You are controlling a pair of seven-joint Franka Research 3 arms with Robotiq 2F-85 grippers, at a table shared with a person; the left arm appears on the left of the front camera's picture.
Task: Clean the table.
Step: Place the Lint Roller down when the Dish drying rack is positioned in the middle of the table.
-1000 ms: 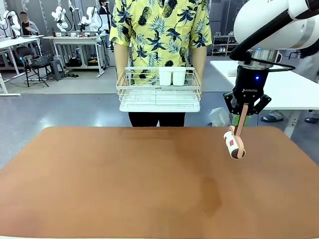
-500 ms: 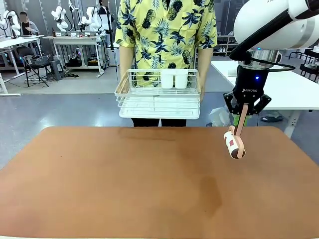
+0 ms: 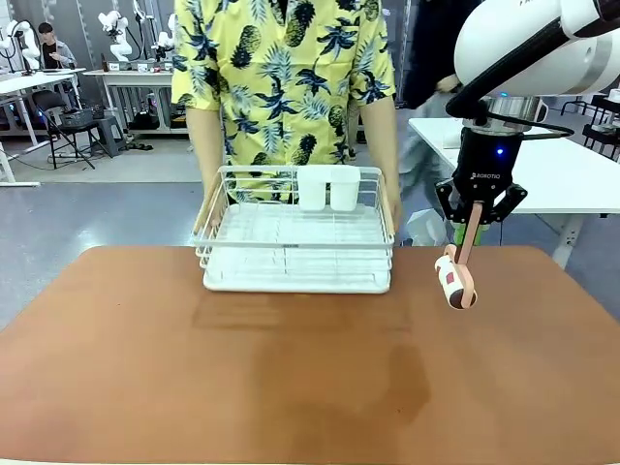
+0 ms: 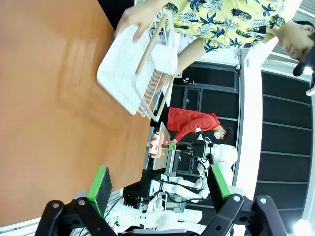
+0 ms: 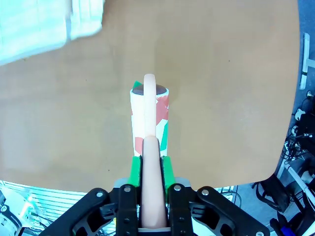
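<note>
The reddish-brown table stretches across the front view. My right gripper hangs above its far right part, shut on the pink handle of a white lint roller with red and green print. In the right wrist view the lint roller hangs straight below the gripper, over the bare table. My left gripper stands open with nothing between its green pads, high over the table.
A person in a yellow shirt holds a white wire dish rack at the table's far middle edge, low on or just above the top. Two white holders stand in its back. The rack looks tilted. A white-topped table stands far right.
The person has stepped closer and lowered the dish rack from chest height to the table's far edge. My right gripper and the lint roller have not moved.
</note>
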